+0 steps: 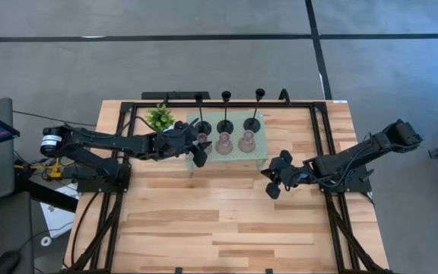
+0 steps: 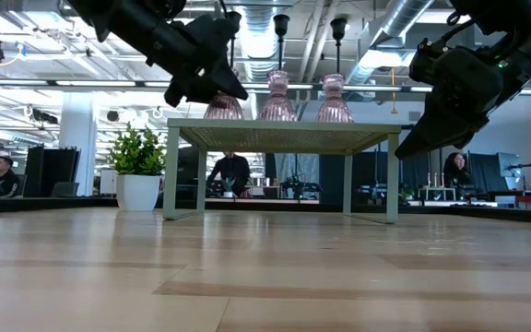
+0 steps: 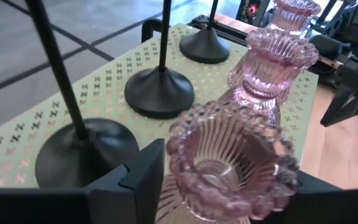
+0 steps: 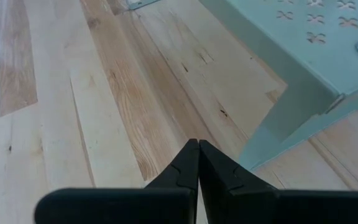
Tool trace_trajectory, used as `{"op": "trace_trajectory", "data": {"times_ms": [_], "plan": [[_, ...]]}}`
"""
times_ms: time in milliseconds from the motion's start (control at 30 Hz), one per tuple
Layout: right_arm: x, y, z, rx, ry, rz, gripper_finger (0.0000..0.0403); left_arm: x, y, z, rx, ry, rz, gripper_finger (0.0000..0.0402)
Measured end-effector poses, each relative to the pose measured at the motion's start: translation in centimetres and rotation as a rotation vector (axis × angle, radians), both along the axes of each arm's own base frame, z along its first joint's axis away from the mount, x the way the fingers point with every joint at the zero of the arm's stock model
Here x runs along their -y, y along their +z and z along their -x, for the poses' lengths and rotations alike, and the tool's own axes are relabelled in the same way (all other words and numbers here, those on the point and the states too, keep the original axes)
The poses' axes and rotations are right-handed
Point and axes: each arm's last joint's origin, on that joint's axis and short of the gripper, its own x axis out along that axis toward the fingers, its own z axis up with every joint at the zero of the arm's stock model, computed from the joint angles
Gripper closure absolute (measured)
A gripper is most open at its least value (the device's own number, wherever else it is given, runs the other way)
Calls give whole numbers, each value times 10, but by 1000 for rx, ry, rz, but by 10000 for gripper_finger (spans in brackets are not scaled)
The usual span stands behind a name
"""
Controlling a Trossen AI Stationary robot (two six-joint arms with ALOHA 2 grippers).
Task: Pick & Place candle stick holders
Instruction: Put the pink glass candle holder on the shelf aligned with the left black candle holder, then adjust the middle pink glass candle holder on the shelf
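Observation:
Three black stem holders (image 1: 225, 125) stand by their round bases along the far side of the mint-green perforated stand (image 1: 238, 154). Three pink glass holders stand on its near side: left (image 1: 202, 141), middle (image 1: 223, 143), right (image 1: 247, 141). My left gripper (image 1: 200, 148) reaches in from the table's left and is partly open around the left pink holder (image 3: 229, 162). My right gripper (image 1: 274, 183) is shut and empty, above the table just right of the stand; it also shows in its own wrist view (image 4: 199, 149). My left gripper has the left pink holder's beaded top cup (image 3: 179, 155) between its two fingers, one finger (image 3: 145, 174) on each side of the rim. The fingers come from the table's left, slanting down. The holder is upright, its body (image 2: 222, 106) on the stand top.
A small green potted plant (image 1: 160, 118) stands on the table left of the stand, beside my left arm. The stand's leg (image 4: 272, 134) is close in front of my right gripper. The near half of the wooden table (image 1: 219, 228) is bare. People sit in the room beyond.

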Motion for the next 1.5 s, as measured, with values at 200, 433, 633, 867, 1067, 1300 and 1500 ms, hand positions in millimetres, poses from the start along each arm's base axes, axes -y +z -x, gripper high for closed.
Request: {"op": "trace_trajectory", "data": {"times_ms": [200,433,633,867,1067,1300,1500], "plan": [[0,0,0,1,0,0,403,0,0,0,5,3,12,198],[0,0,0,1,0,0,403,0,2,1,18,4,10,175],[0,0,0,1,0,0,403,1,4,2,26,-10,12,151],[0,0,0,1,0,0,403,3,10,8,46,-81,25,140],[0,0,0,1,1,-1,403,4,26,22,121,-84,19,140],[0,0,0,1,1,-1,403,6,46,44,211,-123,-7,140],[0,0,0,1,1,-1,403,8,61,63,280,-159,-15,140]]}}
